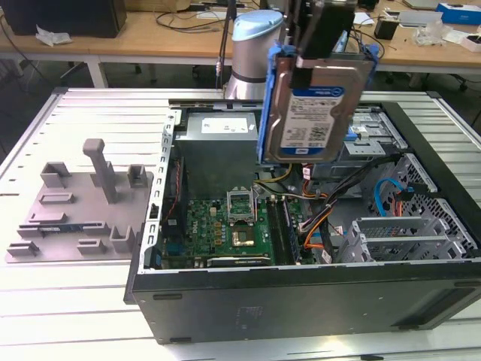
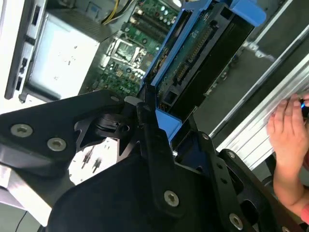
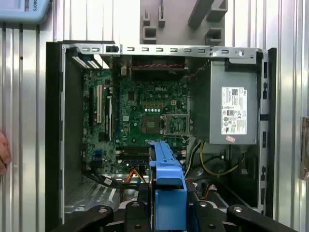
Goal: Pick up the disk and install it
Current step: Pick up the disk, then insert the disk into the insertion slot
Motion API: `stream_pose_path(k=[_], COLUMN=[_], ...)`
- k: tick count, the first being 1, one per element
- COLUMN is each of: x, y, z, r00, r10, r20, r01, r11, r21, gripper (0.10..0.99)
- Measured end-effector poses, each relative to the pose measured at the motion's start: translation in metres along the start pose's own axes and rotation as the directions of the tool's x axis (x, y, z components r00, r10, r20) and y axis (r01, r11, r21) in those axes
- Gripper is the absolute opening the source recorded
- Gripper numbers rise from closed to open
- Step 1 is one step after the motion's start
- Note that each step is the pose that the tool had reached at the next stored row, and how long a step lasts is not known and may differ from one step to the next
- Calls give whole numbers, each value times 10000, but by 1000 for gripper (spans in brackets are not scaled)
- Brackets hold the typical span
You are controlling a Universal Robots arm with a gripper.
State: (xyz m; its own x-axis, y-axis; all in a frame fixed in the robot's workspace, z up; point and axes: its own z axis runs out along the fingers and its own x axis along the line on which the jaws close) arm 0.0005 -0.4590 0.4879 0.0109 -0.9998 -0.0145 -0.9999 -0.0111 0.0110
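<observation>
Gripper (image 1: 325, 59) clamped on flat silver-grey disk in blue plastic carrier (image 1: 316, 109), hanging upright above open black metal computer case (image 1: 301, 301). Judgement: keep it plumb, descend slowly, avoid loose coloured cables (image 1: 317, 226).

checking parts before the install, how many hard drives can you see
1: the disk, held by the claw above the open computer case. Others may be hidden inside the metal cage at the exterior view's right.
</observation>
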Motion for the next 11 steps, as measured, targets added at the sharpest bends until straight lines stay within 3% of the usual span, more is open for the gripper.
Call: stream_pose_path(k=[2,11], x=[28,33], y=[-59,-63], z=[0,-1], r00=[10000,10000], r10=[1,2], r20=[1,0], r01=[-1,-2], r11=[10000,10000], r21=[1,0], gripper=[369,369])
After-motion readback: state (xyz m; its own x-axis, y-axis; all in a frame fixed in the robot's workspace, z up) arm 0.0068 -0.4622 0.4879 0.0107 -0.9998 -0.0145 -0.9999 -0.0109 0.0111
